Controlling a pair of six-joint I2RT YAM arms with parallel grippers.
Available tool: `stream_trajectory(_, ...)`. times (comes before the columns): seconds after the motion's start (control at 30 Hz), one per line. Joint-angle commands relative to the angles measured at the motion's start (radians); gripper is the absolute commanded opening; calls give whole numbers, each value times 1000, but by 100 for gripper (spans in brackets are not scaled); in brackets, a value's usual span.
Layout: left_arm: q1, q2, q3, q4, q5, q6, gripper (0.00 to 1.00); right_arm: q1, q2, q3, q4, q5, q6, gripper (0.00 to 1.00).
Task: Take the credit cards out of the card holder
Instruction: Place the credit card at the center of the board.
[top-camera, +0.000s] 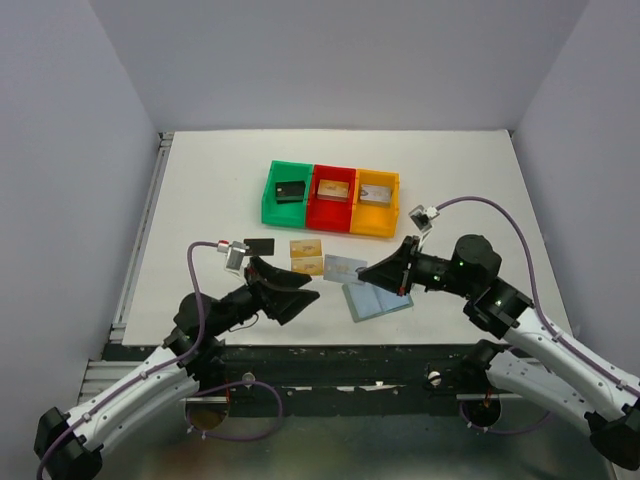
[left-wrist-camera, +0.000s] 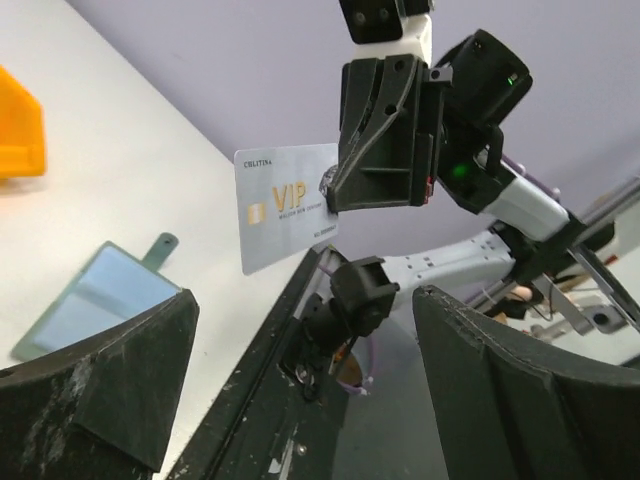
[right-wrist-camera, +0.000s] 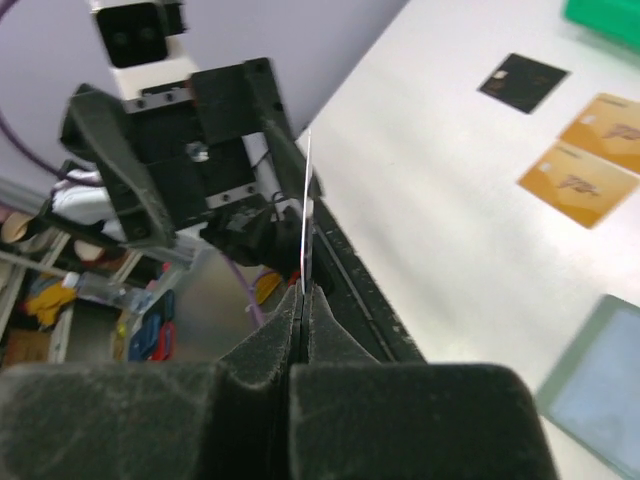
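From the right wrist the card holder (right-wrist-camera: 600, 385) is cut off by the frame and the silver VIP card (left-wrist-camera: 285, 205) shows only edge-on. The right gripper (right-wrist-camera: 303, 290) clamps that card, held up just beside the open holder; the left gripper (left-wrist-camera: 305, 300) gapes wide, empty, its arm reaching toward the holder

I count seven in all: two black cards (top-camera: 260, 244), three gold cards (top-camera: 305, 246) (top-camera: 307, 265), two silver cards (left-wrist-camera: 285, 205). One holder (top-camera: 378, 298). Three bins: green bin (top-camera: 268, 196), red bin (top-camera: 330, 220), yellow bin (top-camera: 372, 227). Two arms: left arm (top-camera: 150, 375), right arm (top-camera: 560, 345).
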Motion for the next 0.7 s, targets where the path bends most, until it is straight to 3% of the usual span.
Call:
stream_trajectory(0.0, 18, -102, 78, -276, -138, 76, 99, -109, -43, 8, -200, 4, -76, 0)
stream_trajectory(0.23, 24, -167, 72, -516, -308, 65, 99, -251, 119, -24, -311, 50, -113, 0)
stream_trajectory(0.67, 26, -101, -16, -499, -272, -27, 96, -309, 540, -26, -33, 21, -27, 0)
